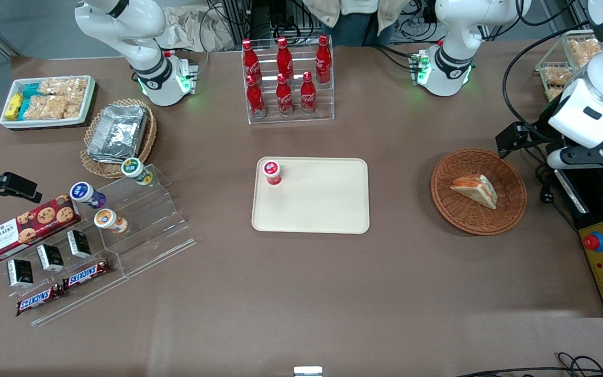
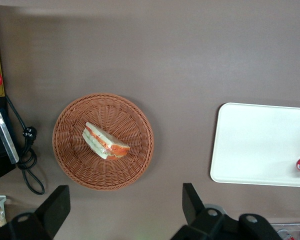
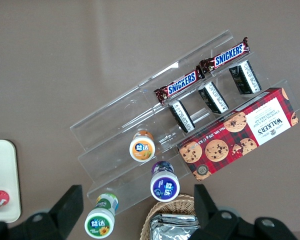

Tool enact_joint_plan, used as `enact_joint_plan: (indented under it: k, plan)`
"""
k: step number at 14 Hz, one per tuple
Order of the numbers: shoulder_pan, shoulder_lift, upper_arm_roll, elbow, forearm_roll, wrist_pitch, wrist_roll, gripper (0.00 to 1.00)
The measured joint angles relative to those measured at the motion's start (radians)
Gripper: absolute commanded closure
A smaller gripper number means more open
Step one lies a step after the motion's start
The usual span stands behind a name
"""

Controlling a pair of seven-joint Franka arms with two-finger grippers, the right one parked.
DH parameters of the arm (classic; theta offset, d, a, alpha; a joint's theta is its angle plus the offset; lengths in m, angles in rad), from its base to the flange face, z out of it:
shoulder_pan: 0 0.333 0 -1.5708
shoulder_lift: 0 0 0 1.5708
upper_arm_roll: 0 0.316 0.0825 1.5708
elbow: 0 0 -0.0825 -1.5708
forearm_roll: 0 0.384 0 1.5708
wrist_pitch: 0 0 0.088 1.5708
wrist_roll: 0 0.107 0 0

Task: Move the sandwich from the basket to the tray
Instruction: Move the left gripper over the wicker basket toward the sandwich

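Observation:
The sandwich [image 1: 474, 189], a pale bread wedge with orange-red and green filling, lies in the round reddish-brown wicker basket [image 1: 511, 212] toward the working arm's end of the table. In the left wrist view the sandwich [image 2: 105, 142] lies in the middle of the basket [image 2: 72, 165]. My left gripper [image 1: 542, 144] hangs high above the table, beside the basket and a little farther from the front camera. It is open and empty [image 2: 122, 210], with the jaws wide apart. The cream tray [image 1: 322, 209] lies mid-table and also shows in the left wrist view [image 2: 260, 145].
A small red-lidded cup [image 1: 271, 172] stands on one corner of the tray. A rack of cola bottles [image 1: 286, 78] stands farther back. A yellow control box with a red button [image 1: 602, 262] and cables lie beside the basket. Snack displays stand toward the parked arm's end.

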Motion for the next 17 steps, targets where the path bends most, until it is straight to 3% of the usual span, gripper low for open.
enact_joint_plan:
  k: [7,14,17]
  plan:
    - [0.001,0.000,0.004,-0.001,-0.001,-0.009,-0.015,0.00]
    - [0.034,0.006,0.008,-0.006,-0.001,-0.044,-0.508,0.00]
    - [0.067,0.006,0.009,-0.006,0.002,-0.100,-0.617,0.00]
